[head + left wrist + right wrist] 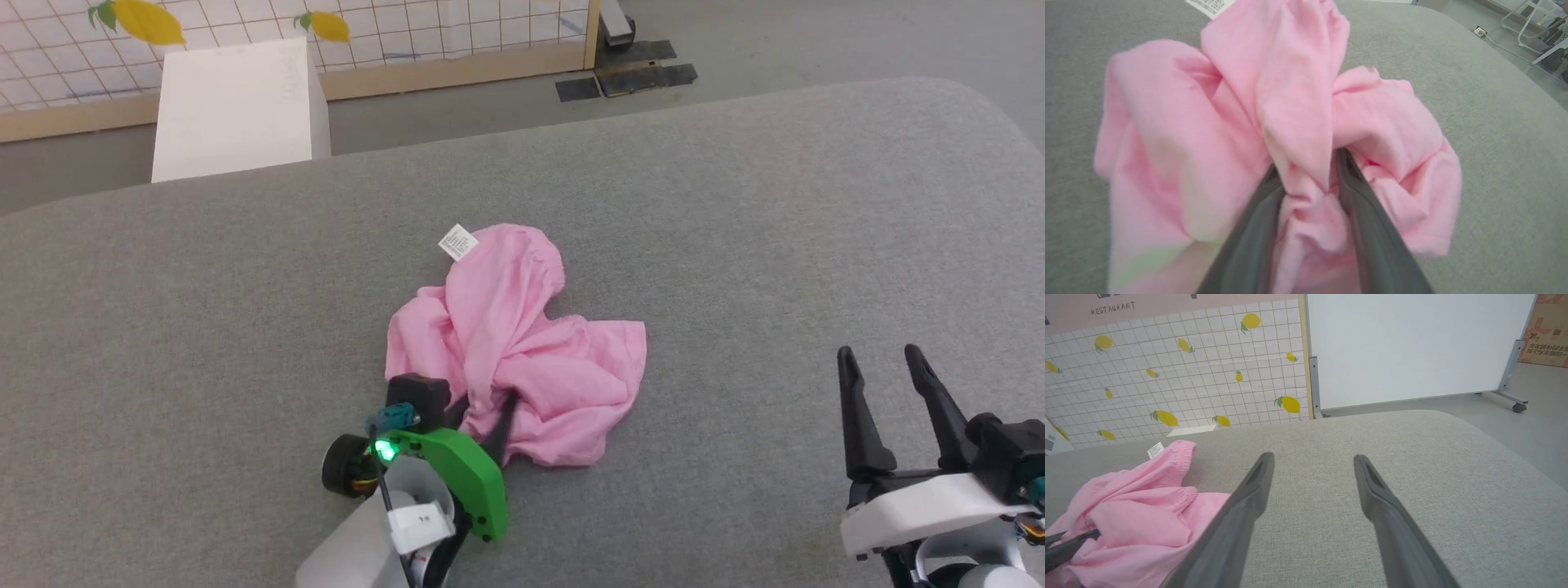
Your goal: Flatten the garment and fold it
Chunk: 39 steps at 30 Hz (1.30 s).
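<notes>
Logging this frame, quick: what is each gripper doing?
Left gripper: opening, the garment still between its fingers.
Right gripper: open, holding nothing.

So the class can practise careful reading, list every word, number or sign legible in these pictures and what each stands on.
"RESTAURANT": on the pink wall band above the lemon tiles.
White label on the pink garment: print too small to read.
Cardboard box: red characters, too blurred to read.
White sticker on the left arm: too small to read.
</notes>
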Available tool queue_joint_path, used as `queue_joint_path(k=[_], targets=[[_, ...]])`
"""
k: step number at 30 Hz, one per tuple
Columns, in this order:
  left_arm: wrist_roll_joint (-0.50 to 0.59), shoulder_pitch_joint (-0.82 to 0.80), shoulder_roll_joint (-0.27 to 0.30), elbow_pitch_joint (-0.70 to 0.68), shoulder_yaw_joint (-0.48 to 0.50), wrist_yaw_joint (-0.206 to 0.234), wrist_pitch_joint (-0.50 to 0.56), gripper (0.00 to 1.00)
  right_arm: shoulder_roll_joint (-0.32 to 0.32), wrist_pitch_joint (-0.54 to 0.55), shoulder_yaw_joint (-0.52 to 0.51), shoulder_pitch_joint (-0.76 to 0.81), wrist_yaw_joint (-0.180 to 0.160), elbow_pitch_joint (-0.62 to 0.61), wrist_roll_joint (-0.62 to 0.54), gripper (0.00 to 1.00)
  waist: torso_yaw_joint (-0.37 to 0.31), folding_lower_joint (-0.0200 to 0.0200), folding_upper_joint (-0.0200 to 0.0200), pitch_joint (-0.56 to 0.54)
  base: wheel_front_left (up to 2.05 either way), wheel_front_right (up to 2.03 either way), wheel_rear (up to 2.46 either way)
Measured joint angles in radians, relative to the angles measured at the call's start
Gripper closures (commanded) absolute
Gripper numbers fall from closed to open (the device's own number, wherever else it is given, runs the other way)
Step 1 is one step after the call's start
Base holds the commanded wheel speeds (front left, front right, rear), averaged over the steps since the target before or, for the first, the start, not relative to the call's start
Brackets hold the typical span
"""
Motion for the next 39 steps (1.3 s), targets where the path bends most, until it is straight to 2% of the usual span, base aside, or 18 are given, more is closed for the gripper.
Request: queue_joint_path(k=[9, 19, 28, 31, 39], targets=[[0.063, 0.006, 0.029, -0.252, 0.017, 0.049, -0.051, 0.0, 0.0, -0.001, -0.002, 0.0, 0.0, 0.012, -0.002, 0.0, 0.058, 0.0, 0.0, -0.024, 0.0, 0.0, 0.0], [0.126, 0.101, 0.107, -0.515, 0.179, 0.159, -0.06, 0.0, 0.0, 0.019, -0.007, 0.017, 0.0, -0.003, -0.017, 0.0, 0.138, 0.0, 0.0, -0.085, 0.0, 0.0, 0.0], [0.14, 0.277, 0.199, -0.567, 0.303, 0.201, -0.06, 0.0, 0.0, 0.031, 0.006, 0.033, 0.0, -0.012, -0.019, 0.0, 0.165, 0.0, 0.0, -0.124, 0.0, 0.0, 0.0], [0.155, 0.316, 0.207, -0.587, 0.334, 0.208, -0.06, 0.0, 0.0, 0.037, 0.011, 0.048, 0.0, -0.013, -0.02, 0.0, 0.164, 0.0, 0.0, -0.128, 0.0, 0.0, 0.0], [0.163, 0.361, 0.214, -0.599, 0.345, 0.208, -0.06, 0.0, 0.0, 0.046, 0.018, 0.068, 0.0, -0.02, -0.021, 0.0, 0.155, 0.0, 0.0, -0.127, 0.0, 0.0, 0.0]])
